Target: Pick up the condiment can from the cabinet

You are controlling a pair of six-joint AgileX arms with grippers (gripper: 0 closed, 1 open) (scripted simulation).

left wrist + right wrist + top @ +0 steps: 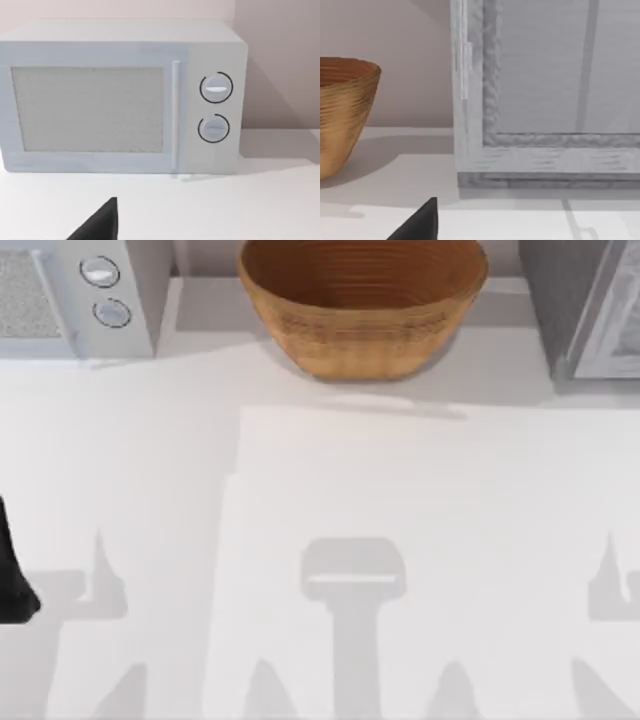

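Evidently the task stood at its very start, nothing yet grasped. My left hand [15,585] sat parked at the bench's [330,490] left edge, facing the microwave [120,95]; whether it was open or closed I cannot tell. The cabinet [545,95] stood at far right, beside the wicker basket [362,305]. I could not make out the condiment can, so the next move called for reaching into that cabinet to find it.

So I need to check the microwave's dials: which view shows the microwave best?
The left wrist view: the whole microwave faces it, both dials plain. The top view catches just its corner at back left.
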